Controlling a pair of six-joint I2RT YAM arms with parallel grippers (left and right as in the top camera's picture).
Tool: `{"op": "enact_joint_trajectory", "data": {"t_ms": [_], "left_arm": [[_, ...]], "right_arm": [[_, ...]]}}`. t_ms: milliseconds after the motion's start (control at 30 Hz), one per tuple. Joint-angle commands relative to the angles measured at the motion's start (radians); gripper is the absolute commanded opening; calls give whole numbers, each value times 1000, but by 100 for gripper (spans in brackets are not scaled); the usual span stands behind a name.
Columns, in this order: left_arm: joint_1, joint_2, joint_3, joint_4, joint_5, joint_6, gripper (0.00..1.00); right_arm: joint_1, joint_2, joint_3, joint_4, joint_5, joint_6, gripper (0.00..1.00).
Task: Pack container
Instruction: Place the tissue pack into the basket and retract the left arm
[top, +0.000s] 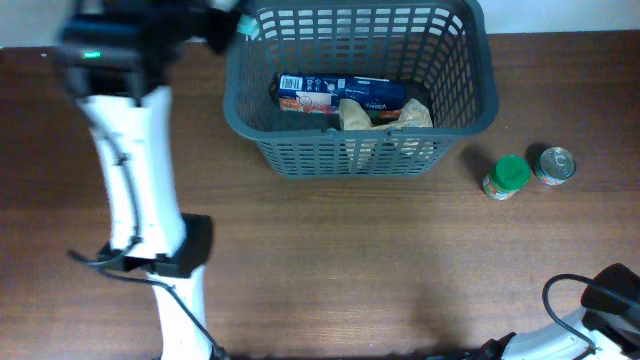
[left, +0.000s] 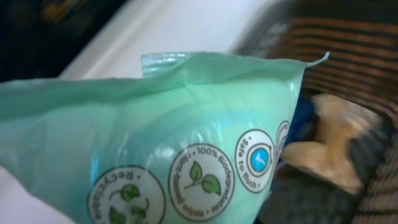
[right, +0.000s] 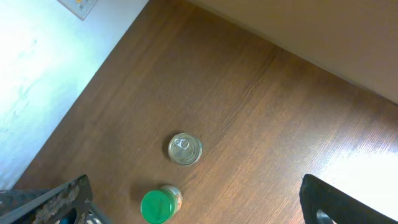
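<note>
Overhead, the container (top: 360, 152) sits at the table's far edge, holding a blue-and-red box (top: 340, 93) and tan bags (top: 388, 115). A green-lidded jar (top: 507, 177) and a tin can (top: 555, 165) stand outside, to its right. My left gripper (top: 228, 25) hovers, blurred, at the basket's far left corner. Only my left wrist camera shows the pale green packet (left: 174, 143) filling its view, and I'm pinching it. My right gripper (right: 193, 186) is spread wide above the jar and can.
</note>
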Motion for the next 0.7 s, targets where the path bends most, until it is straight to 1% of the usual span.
{"op": "enact_joint_trajectory", "data": {"t_ms": [0, 67, 133, 233, 267, 333, 367, 467, 500, 533, 567, 600, 667], "left_arm": [[-152, 19, -94, 1, -47, 278, 2], [-214, 41, -165, 2, -117, 315, 2], [-266, 76, -278, 13, -223, 330, 2], [-282, 130, -399, 22, -336, 329, 2], [-282, 139, -418, 22, -348, 329, 2], [-274, 177, -475, 21, -388, 300, 2], [-264, 203, -492, 21, -418, 252, 2], [-245, 227, -510, 22, -420, 206, 3], [-238, 235, -510, 21, -415, 196, 11], [-233, 246, -510, 21, -404, 192, 23], [-230, 251, -510, 21, -392, 175, 55], [-229, 251, -510, 21, -389, 163, 99], [-231, 237, -502, 20, -394, 158, 99]], "right_arm": [[-2, 1, 1, 3, 6, 5, 99], [-2, 1, 1, 3, 6, 5, 99], [-2, 1, 1, 3, 6, 5, 99], [-2, 1, 1, 3, 6, 5, 99], [-2, 1, 1, 3, 6, 5, 99], [-2, 1, 1, 3, 6, 5, 99], [-2, 1, 1, 3, 6, 5, 99], [-2, 1, 1, 3, 6, 5, 99], [-2, 1, 1, 3, 6, 5, 99], [-2, 1, 1, 3, 6, 5, 99], [-2, 1, 1, 3, 6, 5, 99], [-2, 1, 1, 3, 6, 5, 99], [-2, 1, 1, 3, 6, 5, 99]]}}
